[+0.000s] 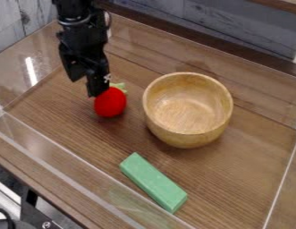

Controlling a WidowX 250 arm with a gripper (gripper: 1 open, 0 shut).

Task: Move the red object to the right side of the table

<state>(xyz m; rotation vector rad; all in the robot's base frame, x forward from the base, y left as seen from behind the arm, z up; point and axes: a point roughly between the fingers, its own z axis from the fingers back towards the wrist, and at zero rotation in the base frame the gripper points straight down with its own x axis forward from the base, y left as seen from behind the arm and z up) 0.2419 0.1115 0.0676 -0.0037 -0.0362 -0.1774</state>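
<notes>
A black robot gripper (87, 83) is pointing straight down over a brown wood-grain table (61, 121) that is bordered by low clear acrylic walls. Its two dark fingers (95, 87) are standing spread wide apart and are gripping nothing. Just below and to the right of the fingertips, the small round red object (111, 104), a strawberry-like toy with a bit of green at its top, is sitting on the tabletop; whether the nearer finger is touching it cannot be told. Further to the right of the gripper, near the red toy but apart from it, a round wooden bowl (187, 109) is sitting upright. Well below the gripper, toward the front wall, a green rectangular block (153, 182) is lying flat.
</notes>
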